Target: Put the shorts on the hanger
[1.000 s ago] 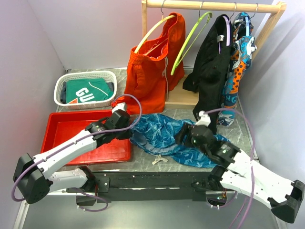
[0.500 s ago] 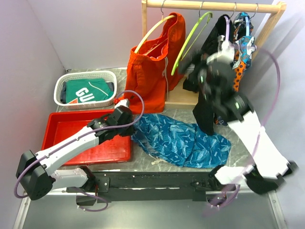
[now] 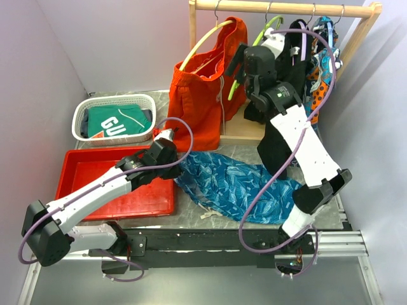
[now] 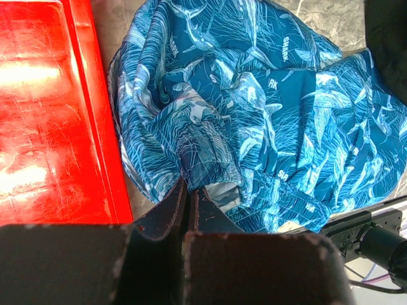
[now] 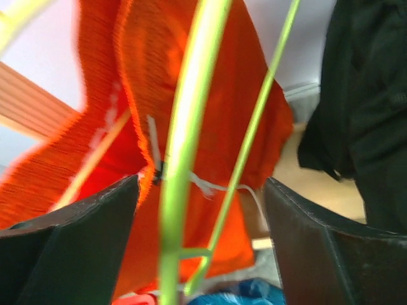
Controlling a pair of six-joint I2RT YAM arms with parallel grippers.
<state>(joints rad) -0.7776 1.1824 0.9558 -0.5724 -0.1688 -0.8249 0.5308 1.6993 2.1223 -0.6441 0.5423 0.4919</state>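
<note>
Top view, 10 o'clock: white basket [image 3: 82, 108] with a green garment [image 3: 117, 121] inside, white lettering on it.

8 o'clock: red tray [image 3: 89, 178] flat on the table [image 3: 245, 149], just nearer than the basket. The left arm lies across the tray to its far right corner.

Left gripper [image 4: 189, 187]: at the tray's right edge, jaws pressed together on a raised fold of the shorts [image 3: 235, 187]. In the wrist view the fabric bunches right at the fingertips.

Shorts: crumpled on the table from the centre out towards 5 o'clock, left edge touching the tray. The white drawstring [image 3: 213, 215] trails off the near hem.

12 o'clock: orange shorts [image 3: 203, 95] on a yellow hanger [image 3: 203, 41], hung from the wooden rail [image 3: 280, 6].

Just right of them: the hanger [image 5: 184, 127], lime green, hooked on the same rail between the orange shorts and a black garment [image 3: 275, 143].

Right arm: rises from its base at 5 o'clock up to the rack.

Right gripper [image 5: 201, 184]: at the hanger, jaws spread wide with nothing gripped. In the wrist view both green bars pass through the gap, well clear of either finger. The image is blurred, so I cannot tell whether anything touches deeper in.

1 o'clock: a blue-orange-white patterned garment [image 3: 323, 60] hangs at the rail's right end, just beyond the black one.
</note>
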